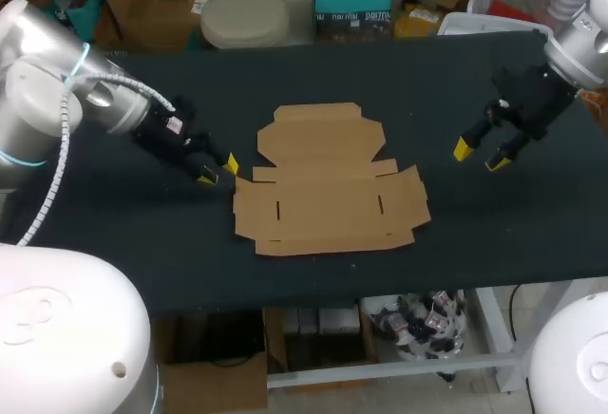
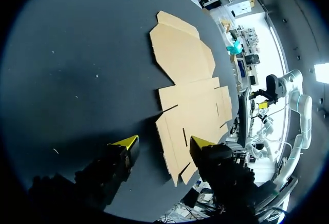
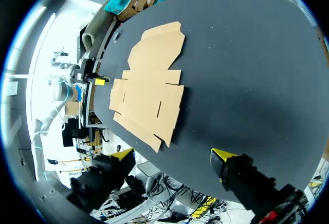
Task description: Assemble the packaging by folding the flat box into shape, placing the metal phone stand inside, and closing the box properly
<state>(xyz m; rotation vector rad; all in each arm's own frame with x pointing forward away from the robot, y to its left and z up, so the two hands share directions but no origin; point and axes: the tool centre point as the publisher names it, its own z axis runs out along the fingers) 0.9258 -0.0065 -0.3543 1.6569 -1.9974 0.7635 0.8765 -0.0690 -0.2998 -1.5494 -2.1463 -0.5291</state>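
Both arms are being cut off by the head view's edges (left arm [image 1: 52,101] at the side, right arm [image 1: 579,48] at the corner). In the left wrist view, one corner of the flat box [image 2: 187,100] is being covered by the left pincer [image 2: 164,143].

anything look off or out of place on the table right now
Nothing looks damaged or spilled. The flat box lies unfolded mid-table, a little askew, with the left gripper and right gripper open on either side, neither gripping it. One oddity: no metal phone stand shows on the table.
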